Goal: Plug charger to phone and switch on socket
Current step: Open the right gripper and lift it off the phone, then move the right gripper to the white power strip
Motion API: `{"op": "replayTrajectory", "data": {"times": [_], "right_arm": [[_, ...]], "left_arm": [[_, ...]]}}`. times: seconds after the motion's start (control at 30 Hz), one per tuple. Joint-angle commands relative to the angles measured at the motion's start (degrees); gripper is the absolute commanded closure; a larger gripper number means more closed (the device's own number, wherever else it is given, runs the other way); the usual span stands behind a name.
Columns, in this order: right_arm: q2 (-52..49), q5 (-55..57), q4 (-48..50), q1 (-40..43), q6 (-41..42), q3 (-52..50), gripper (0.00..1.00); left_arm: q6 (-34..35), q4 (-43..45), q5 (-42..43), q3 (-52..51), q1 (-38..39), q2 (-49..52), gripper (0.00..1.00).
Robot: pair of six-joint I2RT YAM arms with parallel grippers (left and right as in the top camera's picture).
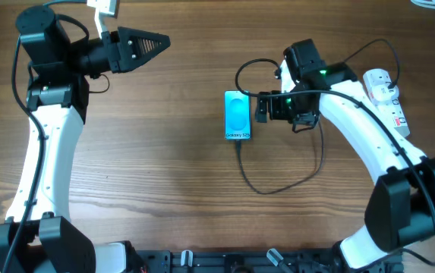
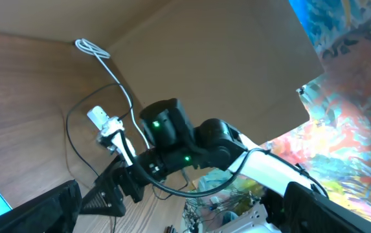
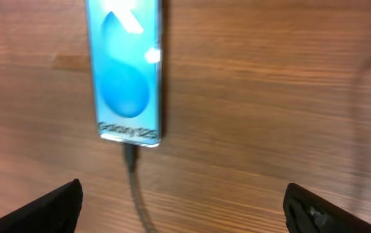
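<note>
The phone (image 1: pixel 237 115) lies face up on the tabletop (image 1: pixel 164 167), its "Galaxy S25" end toward the robot's base. The charger (image 3: pixel 132 165) has its tip against that end, and its cable loops off to the phone's right. The right pincer (image 1: pixel 262 107) hovers just right of the phone, jaws wide apart and empty. The socket (image 1: pixel 388 97) lies well to the phone's right. The left pincer (image 1: pixel 152 43), open and empty, hangs well to the phone's left.

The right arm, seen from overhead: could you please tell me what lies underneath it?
The socket lies partly beneath the arm; its far end and right edge show, the rest is covered. The charger loops from the phone and vanishes under the arm.
</note>
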State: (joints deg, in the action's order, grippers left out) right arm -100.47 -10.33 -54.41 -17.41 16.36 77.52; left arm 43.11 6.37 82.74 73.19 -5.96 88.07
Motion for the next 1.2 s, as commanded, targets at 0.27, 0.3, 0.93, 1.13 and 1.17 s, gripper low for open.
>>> {"op": "replayTrajectory", "data": {"times": [0.27,0.3,0.93,1.13,1.17], "right_arm": [[0.55,30.91,-2.89,0.92,4.83,0.72,0.0],[0.55,30.95,-2.89,1.4,4.7,0.72,0.0],[0.55,28.11,-0.9,29.22,4.87,-0.98,0.0],[0.55,28.09,4.48,36.5,4.85,-1.14,0.0],[0.55,28.09,5.86,37.33,4.83,-1.14,0.0]], "left_arm": [[-0.92,0.02,0.09,-0.02,-0.17,-0.11,0.0],[-0.92,0.02,0.09,-0.02,-0.17,-0.11,0.0],[-0.92,0.02,0.09,-0.02,-0.17,-0.11,0.0],[-0.92,0.02,0.09,-0.02,-0.17,-0.11,0.0],[-0.92,0.02,0.09,-0.02,-0.17,-0.11,0.0]]}}
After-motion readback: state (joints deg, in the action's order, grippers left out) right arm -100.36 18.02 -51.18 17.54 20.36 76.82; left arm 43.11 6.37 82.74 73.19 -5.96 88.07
